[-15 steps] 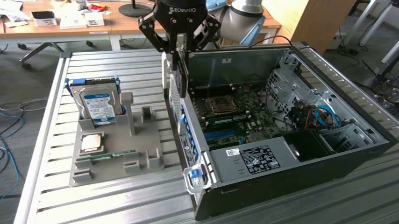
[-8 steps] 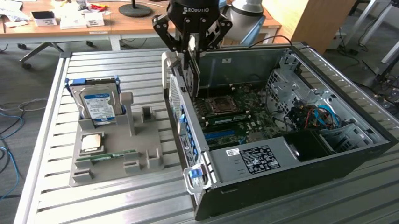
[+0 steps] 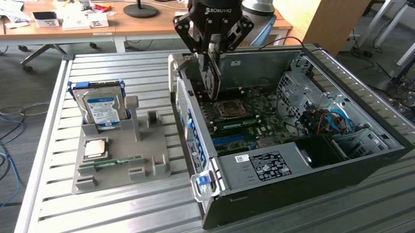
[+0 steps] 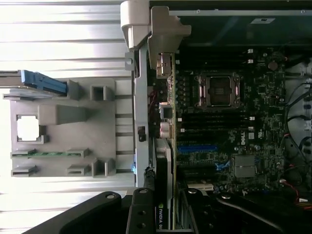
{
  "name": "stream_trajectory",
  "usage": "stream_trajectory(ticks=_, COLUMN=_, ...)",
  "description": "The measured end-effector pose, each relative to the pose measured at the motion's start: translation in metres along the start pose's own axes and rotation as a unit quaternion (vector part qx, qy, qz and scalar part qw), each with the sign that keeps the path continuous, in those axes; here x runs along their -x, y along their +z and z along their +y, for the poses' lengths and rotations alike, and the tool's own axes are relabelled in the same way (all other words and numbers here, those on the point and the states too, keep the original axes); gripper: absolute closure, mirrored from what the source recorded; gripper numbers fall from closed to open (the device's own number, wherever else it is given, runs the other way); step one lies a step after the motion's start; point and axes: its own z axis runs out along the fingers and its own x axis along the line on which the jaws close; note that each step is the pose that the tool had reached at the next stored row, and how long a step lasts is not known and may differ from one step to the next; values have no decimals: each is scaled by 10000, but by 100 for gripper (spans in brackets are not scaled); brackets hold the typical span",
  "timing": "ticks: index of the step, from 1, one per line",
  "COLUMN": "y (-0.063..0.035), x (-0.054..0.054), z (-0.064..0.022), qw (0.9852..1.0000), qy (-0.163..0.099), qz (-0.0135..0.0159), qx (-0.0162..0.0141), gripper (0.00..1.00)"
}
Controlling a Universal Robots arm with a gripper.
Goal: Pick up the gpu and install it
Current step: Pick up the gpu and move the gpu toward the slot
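Gripper [image 3: 211, 51] clamps the gpu [image 3: 211, 80] upright inside the computer case [image 3: 292, 194], apparently not yet seated on the motherboard [image 3: 259, 116].

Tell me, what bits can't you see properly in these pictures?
- Exterior view: the gpu is partly hidden at its upper end by the gripper. Whether its lower edge touches the motherboard is unclear.
- Wrist view: the gpu is cut off by the picture's edge.
- Exterior view: the words on the hard drive label are too small.

Edge-on gpu [image 4: 164, 168] in end effector [image 4: 166, 195], over motherboard [image 4: 219, 139]
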Motion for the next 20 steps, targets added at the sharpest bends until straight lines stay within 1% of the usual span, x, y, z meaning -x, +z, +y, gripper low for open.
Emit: stream_trajectory(ticks=20, y=16, x=592, z=28, qw=10000, qy=0, qz=0, qx=0, gripper=73)
